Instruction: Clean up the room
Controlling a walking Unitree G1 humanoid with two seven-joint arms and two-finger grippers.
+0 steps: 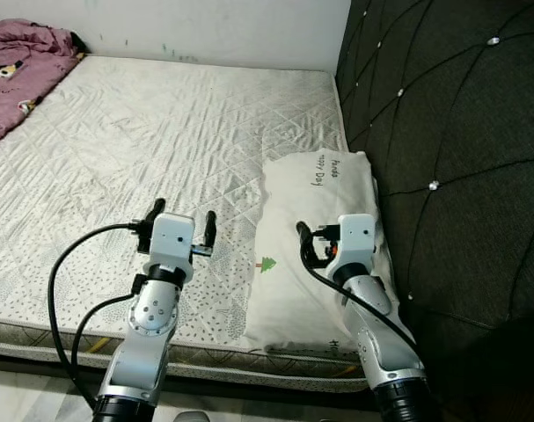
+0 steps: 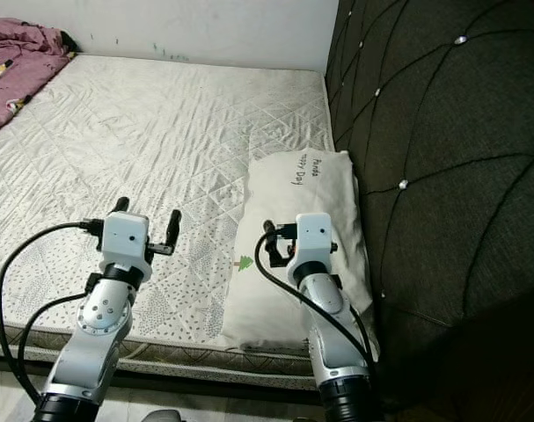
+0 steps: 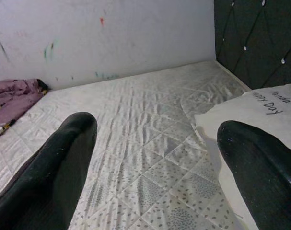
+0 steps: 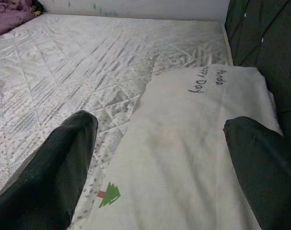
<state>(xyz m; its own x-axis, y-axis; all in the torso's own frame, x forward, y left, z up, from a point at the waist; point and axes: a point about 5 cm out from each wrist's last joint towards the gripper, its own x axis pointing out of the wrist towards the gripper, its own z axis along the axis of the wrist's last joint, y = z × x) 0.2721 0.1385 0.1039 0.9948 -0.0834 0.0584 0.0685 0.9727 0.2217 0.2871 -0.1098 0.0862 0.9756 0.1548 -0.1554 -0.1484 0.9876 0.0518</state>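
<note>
The right gripper, its black fingers spread wide, hovers over the cream rectangular pillow printed with a small green tree, which lies below it against the dark tufted headboard, likely to seize or straighten it. The left gripper, also spread, hangs above the white quilted mattress just beside the pillow's edge; a crumpled purple blanket lies far ahead of it.

bare quilted mattress bearing a white pillow and purple blanket.
</note>
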